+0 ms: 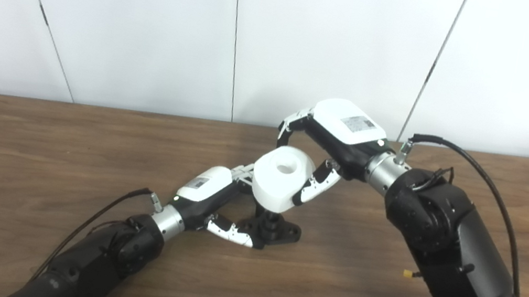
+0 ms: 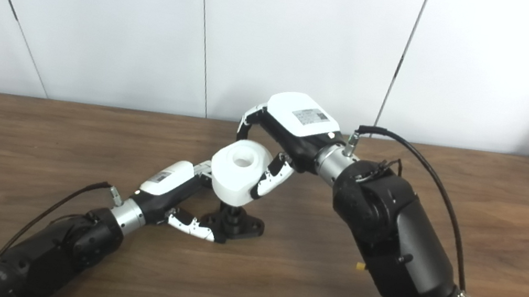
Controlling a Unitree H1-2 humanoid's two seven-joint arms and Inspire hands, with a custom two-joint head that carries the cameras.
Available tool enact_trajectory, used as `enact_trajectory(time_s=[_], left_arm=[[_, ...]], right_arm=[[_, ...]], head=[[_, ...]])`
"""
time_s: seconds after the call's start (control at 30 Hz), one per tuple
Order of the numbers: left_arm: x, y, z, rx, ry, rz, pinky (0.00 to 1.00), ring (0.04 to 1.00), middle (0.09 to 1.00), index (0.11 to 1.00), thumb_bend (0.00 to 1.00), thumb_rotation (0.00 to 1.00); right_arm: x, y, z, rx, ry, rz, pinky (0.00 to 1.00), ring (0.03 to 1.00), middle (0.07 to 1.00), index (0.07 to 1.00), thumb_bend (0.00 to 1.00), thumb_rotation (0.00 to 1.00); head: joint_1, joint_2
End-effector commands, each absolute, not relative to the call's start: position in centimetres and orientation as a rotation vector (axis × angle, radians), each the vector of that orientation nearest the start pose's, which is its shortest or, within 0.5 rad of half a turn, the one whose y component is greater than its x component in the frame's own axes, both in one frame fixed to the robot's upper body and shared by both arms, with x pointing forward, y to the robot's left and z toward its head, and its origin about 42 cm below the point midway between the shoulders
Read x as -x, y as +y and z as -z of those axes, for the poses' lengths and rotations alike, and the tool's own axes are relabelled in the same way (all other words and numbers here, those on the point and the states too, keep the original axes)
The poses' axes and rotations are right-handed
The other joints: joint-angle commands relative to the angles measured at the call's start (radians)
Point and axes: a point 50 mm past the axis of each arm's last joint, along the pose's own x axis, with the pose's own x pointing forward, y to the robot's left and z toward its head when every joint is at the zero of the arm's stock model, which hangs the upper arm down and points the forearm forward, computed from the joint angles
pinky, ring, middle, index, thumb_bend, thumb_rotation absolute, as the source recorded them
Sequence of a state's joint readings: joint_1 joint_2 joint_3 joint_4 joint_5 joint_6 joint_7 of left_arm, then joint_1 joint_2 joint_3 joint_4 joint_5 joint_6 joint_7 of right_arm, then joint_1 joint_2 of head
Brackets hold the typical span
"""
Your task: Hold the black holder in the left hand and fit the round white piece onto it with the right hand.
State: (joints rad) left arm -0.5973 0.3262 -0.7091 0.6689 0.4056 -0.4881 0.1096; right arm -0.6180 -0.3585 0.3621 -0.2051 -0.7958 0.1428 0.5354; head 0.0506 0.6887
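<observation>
The black holder [image 1: 275, 228] stands upright on the wooden table [image 1: 29, 159], a flat base with a short post. My left hand [image 1: 214, 199] is shut on it, thumb along the front of the base and fingers behind the post. The round white piece [image 1: 282, 177], a thick cylinder with a hole in its top, sits directly over the post, and its lower edge hides the post's top. My right hand [image 1: 332, 140] is shut on the white piece, fingers curled over its far side and thumb on its near right side.
White wall panels [image 1: 334, 42] rise right behind the table's far edge. My right forearm [image 1: 450, 252] crosses the right half of the table, with a black cable [image 1: 491, 190] looping above it.
</observation>
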Motion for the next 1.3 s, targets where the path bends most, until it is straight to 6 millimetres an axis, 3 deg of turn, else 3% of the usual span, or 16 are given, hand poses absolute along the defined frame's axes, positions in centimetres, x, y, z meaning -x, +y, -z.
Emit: enact_trajectory(time_s=[0.0, 1.27], left_arm=[[-37.8, 15.9, -4.9, -1.028, -0.267, 0.922, 1.0, 1.0, 0.938, 0.482, 0.52, 0.07], [-37.7, 16.1, -5.5, -1.017, -0.276, 0.909, 1.0, 1.0, 0.935, 0.482, 0.52, 0.06]], right_arm=[[-39.5, -15.8, -32.7, 1.311, -0.53, -0.438, 0.86, 0.84, 0.78, 0.479, 0.53, 0.14], [-40.0, -15.1, -29.4, 1.325, -0.445, -0.509, 0.87, 0.843, 0.784, 0.479, 0.53, 0.14]], head=[[0.001, 0.0], [0.016, 0.02]])
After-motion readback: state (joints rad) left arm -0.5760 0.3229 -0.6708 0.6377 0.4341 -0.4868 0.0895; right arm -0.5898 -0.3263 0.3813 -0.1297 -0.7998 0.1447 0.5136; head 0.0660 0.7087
